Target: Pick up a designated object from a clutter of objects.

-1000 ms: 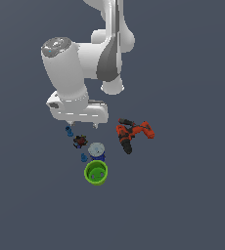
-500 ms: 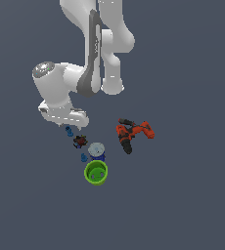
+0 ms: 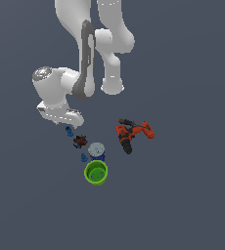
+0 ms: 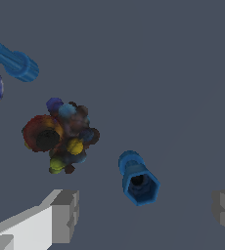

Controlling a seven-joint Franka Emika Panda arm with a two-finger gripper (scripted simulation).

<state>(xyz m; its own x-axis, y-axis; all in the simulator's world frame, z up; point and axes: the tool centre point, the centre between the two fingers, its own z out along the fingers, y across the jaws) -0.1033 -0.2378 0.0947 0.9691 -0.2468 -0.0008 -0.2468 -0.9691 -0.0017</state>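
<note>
— Across the exterior view's left, what is sitting on the flat grey tabletop (image 3: 192, 205)?
— A tiny knobbly blue peg (image 3: 69, 131) is lying just below the white arm's head, near a dark red-black item (image 3: 79, 141); can (image 3: 97, 152), glossy green cup (image 3: 96, 173), orange drill (image 3: 132, 133) beyond.

— And at the wrist?
— Jaws (image 4: 146, 215) are standing wide, empty, the hex-ended peg (image 4: 138, 178) lying between them; the lumpy multicoloured item (image 4: 60, 136) beside.

All around is one flat, matte slate-grey ground (image 3: 192, 205), filling the frame from upper left to lower right with no seam, edge or horizon. The light is soft and even. In the wrist view the same plain grey surface (image 4: 158, 58) fills the picture.
</note>
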